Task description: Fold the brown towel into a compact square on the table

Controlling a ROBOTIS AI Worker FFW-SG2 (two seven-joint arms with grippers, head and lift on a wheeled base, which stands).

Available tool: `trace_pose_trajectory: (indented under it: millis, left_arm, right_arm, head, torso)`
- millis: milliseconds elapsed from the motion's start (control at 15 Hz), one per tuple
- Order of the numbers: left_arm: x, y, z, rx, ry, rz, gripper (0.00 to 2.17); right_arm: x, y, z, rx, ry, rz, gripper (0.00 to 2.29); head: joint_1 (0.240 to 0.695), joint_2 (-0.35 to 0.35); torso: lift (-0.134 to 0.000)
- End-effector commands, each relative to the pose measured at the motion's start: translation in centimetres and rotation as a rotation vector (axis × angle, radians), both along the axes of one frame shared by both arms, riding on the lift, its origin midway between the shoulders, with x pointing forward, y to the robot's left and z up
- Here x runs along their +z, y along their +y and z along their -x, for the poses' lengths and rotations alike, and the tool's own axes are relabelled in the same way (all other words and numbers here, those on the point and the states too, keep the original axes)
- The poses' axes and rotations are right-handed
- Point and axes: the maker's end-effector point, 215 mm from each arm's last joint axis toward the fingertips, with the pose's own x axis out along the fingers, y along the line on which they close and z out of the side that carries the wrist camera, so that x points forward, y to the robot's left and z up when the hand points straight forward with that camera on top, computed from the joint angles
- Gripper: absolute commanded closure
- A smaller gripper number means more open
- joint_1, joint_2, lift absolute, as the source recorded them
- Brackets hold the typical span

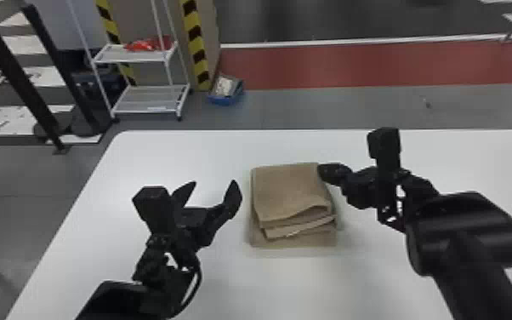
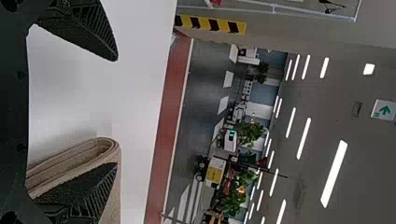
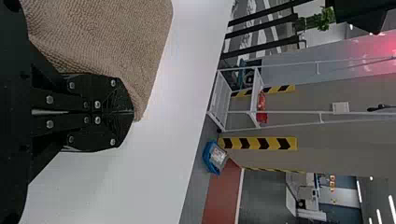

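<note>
See brown towel just right of released left claw. Note clenched right claw at far-right corner; can't tell if pinching cloth.

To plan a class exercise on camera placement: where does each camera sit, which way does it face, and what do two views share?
Head view: on the head, facing forward and down at the towel on the table; left end effector and right end effector show.
Left wrist view: on the left wrist, facing past its open end effector, over towel and table, into the room.
Right wrist view: on the right wrist, facing past its closed end effector toward the rack.
Head and right wrist views share the rack.
</note>
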Motion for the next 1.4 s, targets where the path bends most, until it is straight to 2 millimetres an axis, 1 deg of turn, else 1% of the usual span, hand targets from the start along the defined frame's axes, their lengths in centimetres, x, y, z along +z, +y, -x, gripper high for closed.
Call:
trace_pose_trajectory:
  millis: [0, 67, 133, 200, 267, 333, 400, 467, 533, 600, 667, 733, 800, 867, 933, 1000, 1133, 1200, 1267, 1333]
  left_arm:
    - [0.0, 0.0, 0.1, -0.001, -0.001, 0.001, 0.08]
    - [-0.1, 0.0, 0.3, 0.000, 0.003, -0.001, 0.08]
    - [-0.2, 0.1, 0.3, 0.001, 0.005, -0.003, 0.08]
    - [-0.2, 0.1, 0.3, 0.001, 0.005, -0.003, 0.08]
    - [0.0, 0.0, 0.2, 0.000, 0.002, -0.001, 0.08]
    - [0.0, -0.7, 0.2, -0.011, 0.001, -0.001, 0.08]
    - [0.0, -1.2, 0.3, -0.018, 0.001, -0.001, 0.08]
    - [0.2, -1.7, 0.3, -0.025, -0.004, -0.001, 0.08]
    - [0.5, -1.9, 0.3, -0.031, -0.012, -0.006, 0.08]
    - [0.7, -2.2, 0.5, -0.042, -0.018, -0.022, 0.08]
    - [1.0, -2.0, 0.6, -0.038, -0.025, -0.037, 0.08]
    - [1.0, -1.1, 1.0, -0.025, -0.026, -0.044, 0.08]
    - [1.0, 0.7, 1.6, 0.005, -0.024, -0.049, 0.08]
    - [1.0, 2.6, 2.4, 0.041, -0.022, -0.060, 0.08]
    - [1.3, 4.4, 3.3, 0.072, -0.031, -0.090, 0.08]
    - [1.6, 5.6, 4.0, 0.097, -0.041, -0.117, 0.08]
    - [1.9, 7.7, 4.2, 0.124, -0.048, -0.142, 0.08]
    - [2.1, 8.4, 4.3, 0.132, -0.050, -0.146, 0.08]
    - [2.1, 8.9, 4.4, 0.141, -0.050, -0.150, 0.08]
    - [2.1, 8.9, 4.4, 0.143, -0.049, -0.148, 0.08]
  right_arm:
    - [0.2, 0.0, 0.9, -0.005, -0.008, -0.012, 2.02]
    - [1.0, -1.3, 1.6, -0.034, -0.024, -0.024, 1.83]
    - [2.0, -3.1, 2.7, -0.071, -0.035, -0.033, 1.63]
    - [3.2, -4.8, 3.6, -0.106, -0.058, -0.052, 1.49]
    - [4.8, -7.1, 4.7, -0.151, -0.081, -0.082, 1.12]
    - [6.0, -9.1, 5.9, -0.188, -0.099, -0.107, 0.47]
    - [7.2, -11.5, 7.4, -0.232, -0.122, -0.128, 0.01]
    - [8.1, -13.8, 9.0, -0.272, -0.151, -0.134, 0.00]
    - [8.2, -15.8, 10.6, -0.307, -0.160, -0.159, 0.00]
    - [8.7, -18.3, 12.6, -0.351, -0.193, -0.178, 0.02]
    - [9.2, -20.7, 14.5, -0.394, -0.234, -0.168, 0.04]
    - [9.3, -22.4, 16.0, -0.432, -0.252, -0.150, 0.05]
    - [9.1, -22.9, 16.9, -0.454, -0.255, -0.132, 0.05]
    - [9.3, -22.8, 17.3, -0.469, -0.267, -0.118, 0.07]
    - [9.6, -21.5, 17.3, -0.462, -0.288, -0.111, 0.07]
    - [9.8, -20.3, 17.2, -0.461, -0.308, -0.099, 0.07]
    - [10.8, -17.7, 17.4, -0.445, -0.367, -0.074, 0.08]
    - [10.7, -16.5, 17.4, -0.430, -0.372, -0.070, 0.08]
    - [10.5, -16.0, 17.3, -0.432, -0.370, -0.061, 0.08]
    - [10.6, -15.4, 17.2, -0.423, -0.389, -0.045, 0.08]
  head:
    - [0.695, 0.108]
    - [0.695, 0.109]
    - [0.695, 0.109]
    - [0.695, 0.105]
    - [0.695, 0.098]
    - [0.695, 0.074]
    - [0.695, 0.056]
    - [0.695, 0.034]
    - [0.695, 0.014]
    - [0.695, -0.011]
    - [0.695, -0.036]
    - [0.695, -0.083]
    - [0.695, -0.106]
    - [0.695, -0.120]
    - [0.695, -0.127]
    - [0.695, -0.125]
    - [0.695, -0.063]
    - [0.695, -0.038]
    - [0.695, -0.017]
    - [0.695, 0.008]
  torso:
    - [-0.119]
    - [-0.119]
    - [-0.119]
    - [-0.119]
    - [-0.119]
    - [-0.119]
    - [-0.119]
    - [-0.119]
    - [-0.119]
    - [-0.119]
    - [-0.119]
    - [-0.119]
    - [-0.119]
    - [-0.119]
    - [-0.119]
    - [-0.119]
    - [-0.119]
    - [-0.119]
    - [-0.119]
    - [-0.119]
